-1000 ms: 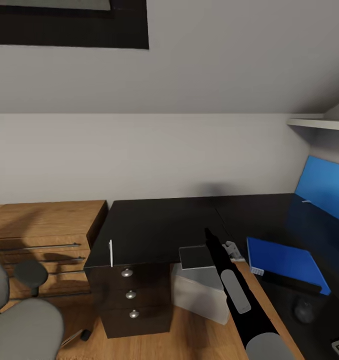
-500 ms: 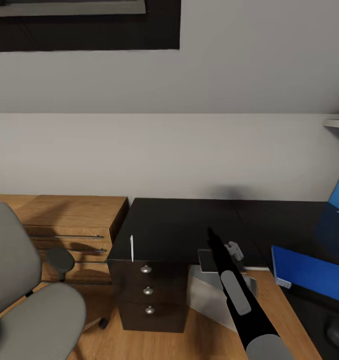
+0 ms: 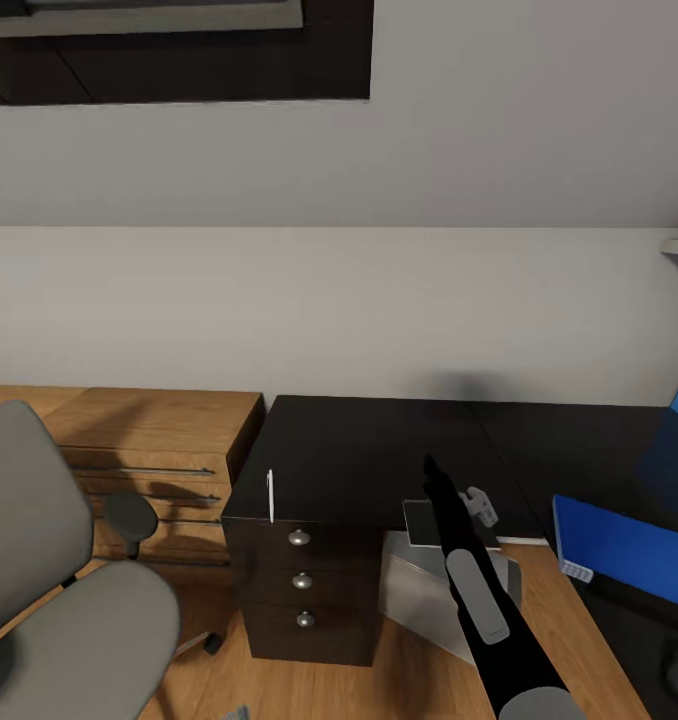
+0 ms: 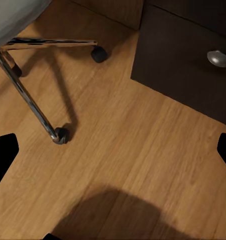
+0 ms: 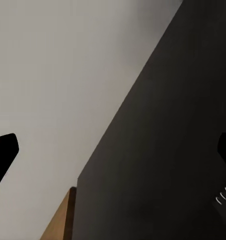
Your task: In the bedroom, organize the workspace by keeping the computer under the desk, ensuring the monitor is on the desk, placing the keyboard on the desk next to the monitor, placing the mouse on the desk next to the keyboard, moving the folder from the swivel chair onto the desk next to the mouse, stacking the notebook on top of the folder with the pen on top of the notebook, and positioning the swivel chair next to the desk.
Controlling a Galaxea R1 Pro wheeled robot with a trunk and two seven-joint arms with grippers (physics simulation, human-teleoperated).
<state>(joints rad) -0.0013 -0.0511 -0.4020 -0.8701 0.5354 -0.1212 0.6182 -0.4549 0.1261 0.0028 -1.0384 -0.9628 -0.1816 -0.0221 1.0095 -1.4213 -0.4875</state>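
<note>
One pen (image 3: 270, 497), one notebook (image 3: 421, 521) and one folder (image 3: 629, 545) are what we count for the stack. We also count one swivel chair (image 3: 69, 600) at the lower left of the head view, one computer (image 3: 419, 590) and three knobs on the drawer unit (image 3: 301, 580).

The pen is a thin white stick at the front left edge of the black desk (image 3: 369, 450), left of centre. We judge it light and prone to roll, so a pinch across its middle suits it. The dark spiral notebook lies at the desk's front edge above the computer, just beside the right arm (image 3: 479, 600). We cannot tell what it rests on. It looks flat, light and a little flexible, and is best gripped by a free edge. The blue folder lies on the desk at the right edge of the frame.

The left gripper (image 4: 113, 152) has its jaws spread wide over the wooden floor. The right gripper (image 5: 113, 150) is likewise spread, above the desk top.
</note>
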